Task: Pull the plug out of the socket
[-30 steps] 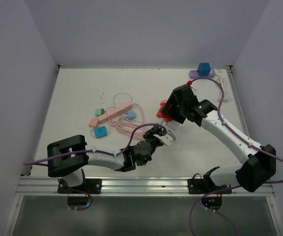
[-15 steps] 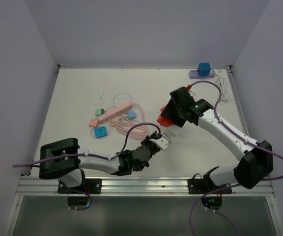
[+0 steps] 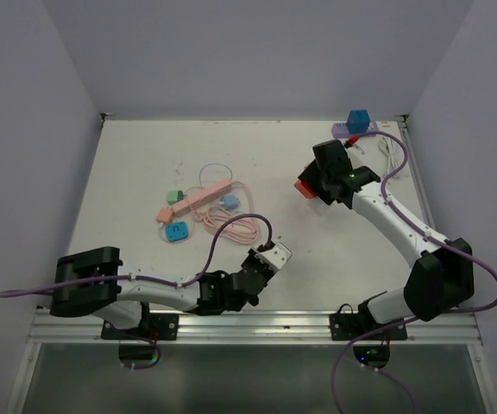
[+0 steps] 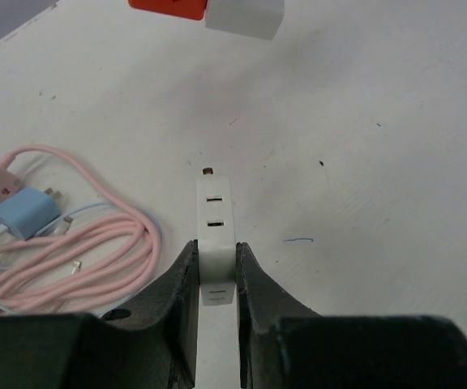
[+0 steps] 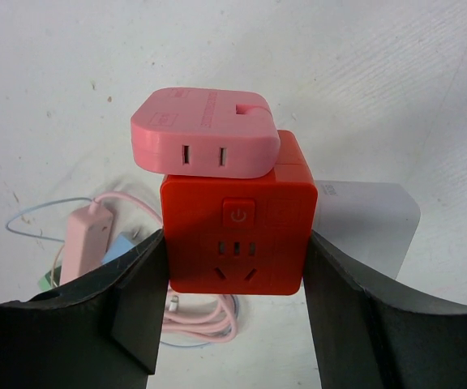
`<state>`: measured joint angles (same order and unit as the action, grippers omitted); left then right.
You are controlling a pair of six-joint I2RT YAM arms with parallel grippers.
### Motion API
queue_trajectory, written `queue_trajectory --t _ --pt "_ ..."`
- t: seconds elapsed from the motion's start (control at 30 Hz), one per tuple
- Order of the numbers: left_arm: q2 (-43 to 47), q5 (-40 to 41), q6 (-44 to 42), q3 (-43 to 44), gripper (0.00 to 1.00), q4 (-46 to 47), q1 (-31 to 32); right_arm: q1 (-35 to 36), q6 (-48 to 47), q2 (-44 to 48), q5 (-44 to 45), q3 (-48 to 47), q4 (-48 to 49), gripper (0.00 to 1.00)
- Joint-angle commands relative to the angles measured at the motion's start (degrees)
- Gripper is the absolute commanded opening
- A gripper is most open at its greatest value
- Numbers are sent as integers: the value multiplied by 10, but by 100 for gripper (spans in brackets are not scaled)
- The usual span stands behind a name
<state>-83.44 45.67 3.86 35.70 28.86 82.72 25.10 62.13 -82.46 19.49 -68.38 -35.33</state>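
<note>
Left gripper [image 4: 216, 263] is clamped on the white plug [image 4: 215, 203], low over the table [image 3: 145, 164], near side. Right gripper [image 5: 237, 279] grips the red socket [image 5: 237, 223], well apart at back right. One arm per part permits a straight pull. Judged separated. A pink adapter [image 5: 205, 134] tops the socket.

Smooth plastic socket cube [image 5: 235, 235] and pink adapter [image 5: 205, 134]; table [image 5: 396, 65] seemingly matt.

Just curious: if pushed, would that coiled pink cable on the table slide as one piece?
Probably not: the pink cable looks floppy, its loops loose, so it would likely bunch. It seems light; the blue plug beside it may shift.
</note>
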Motion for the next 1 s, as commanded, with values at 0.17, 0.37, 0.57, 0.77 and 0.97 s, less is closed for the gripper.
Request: queue_trajectory --t 0.17,0.37,0.57,0.77,0.97 --pt "72 -81 184 -41 0 -72 -116 -8 -133 41 -95 22 107 0" --pt "103 -188 244 -93 5 -52 -236 -8 -243 96 -193 93 152 0" --pt "76 -294 280 -101 9 -22 -351 -9 -336 144 -288 149 185 0" --pt "16 -378 290 -71 14 0 -448 -8 -393 154 -370 151 175 0" --pt "-43 -427 296 -34 33 9 -506 -1 -439 159 -405 131 149 0"
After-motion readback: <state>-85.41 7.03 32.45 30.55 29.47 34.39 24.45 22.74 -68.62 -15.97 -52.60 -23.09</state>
